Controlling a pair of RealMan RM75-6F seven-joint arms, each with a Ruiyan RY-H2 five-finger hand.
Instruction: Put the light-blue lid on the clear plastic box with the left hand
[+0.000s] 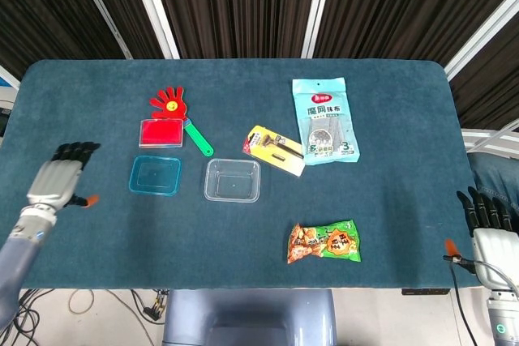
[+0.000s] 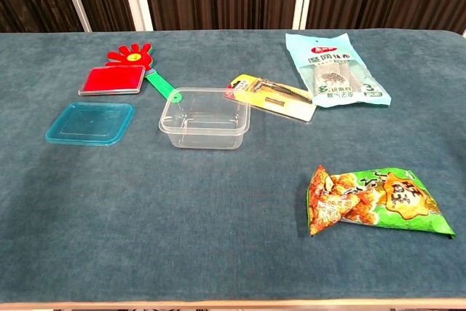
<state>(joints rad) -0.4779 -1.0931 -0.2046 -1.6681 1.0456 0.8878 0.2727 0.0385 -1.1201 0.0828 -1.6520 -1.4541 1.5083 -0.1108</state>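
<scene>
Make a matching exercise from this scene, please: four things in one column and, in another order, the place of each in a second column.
Things:
1. light-blue lid
2. clear plastic box
3. snack bag
4. left hand

Places:
A. on the near right part of the table
B. over the table's left edge, left of the lid
C. flat on the table, left of the box
D. near the middle, with no lid on it

Pairs: 1-C, 2-D, 3-A, 4-B

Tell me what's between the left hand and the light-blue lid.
Nothing: in the head view, only bare teal tabletop separates the left hand from the light-blue lid.
</scene>
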